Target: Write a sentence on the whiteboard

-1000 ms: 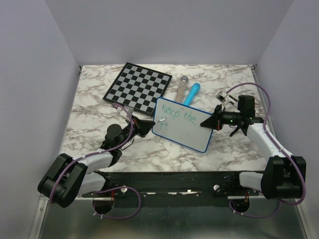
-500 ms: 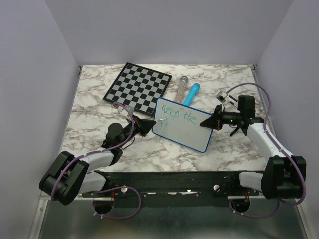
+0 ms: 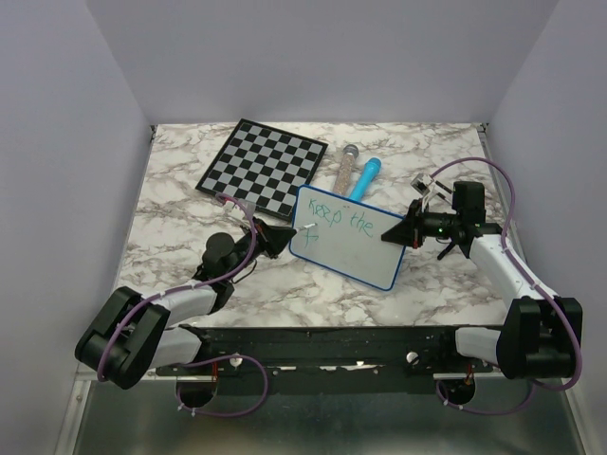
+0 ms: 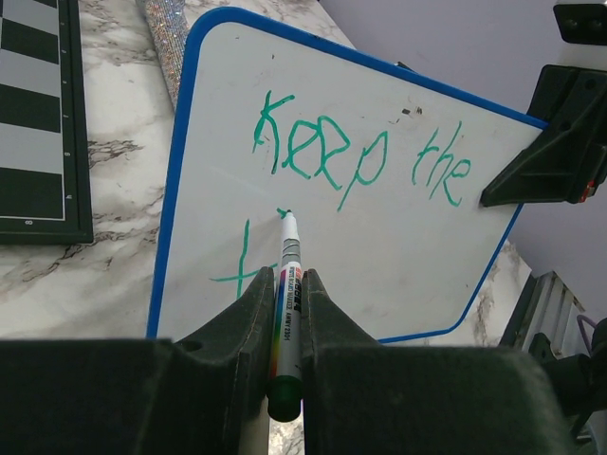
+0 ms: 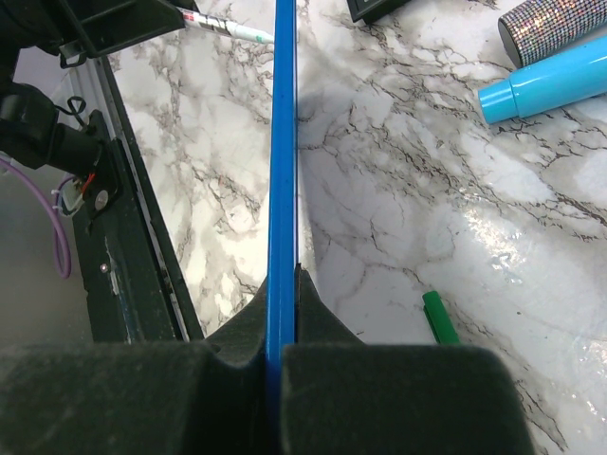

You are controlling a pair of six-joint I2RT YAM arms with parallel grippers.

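The whiteboard [image 3: 346, 242], white with a blue rim, is held tilted over the marble table. My right gripper [image 3: 405, 230] is shut on its right edge, which shows edge-on as a blue rim [image 5: 283, 142] between the jaws of the right gripper [image 5: 285, 275]. The sentence [image 4: 360, 161] reads "Keep the" in green, with a "t" [image 4: 245, 270] starting a second line. My left gripper [image 3: 283, 239] is shut on a white marker [image 4: 287, 284]. The marker's green tip [image 4: 284, 216] is at the board just right of the "t". The left gripper also shows in its wrist view [image 4: 285, 280].
A checkered chessboard [image 3: 263, 165] lies at the far left and shows in the left wrist view [image 4: 38, 114]. A glitter tube [image 3: 345, 163] and a light blue tube [image 3: 365, 177] lie behind the whiteboard. A green marker cap [image 5: 439, 318] lies on the table under the right arm.
My left gripper has moved the marker tip slightly up and right on the board beside the "t". The whiteboard and the right arm have not moved.
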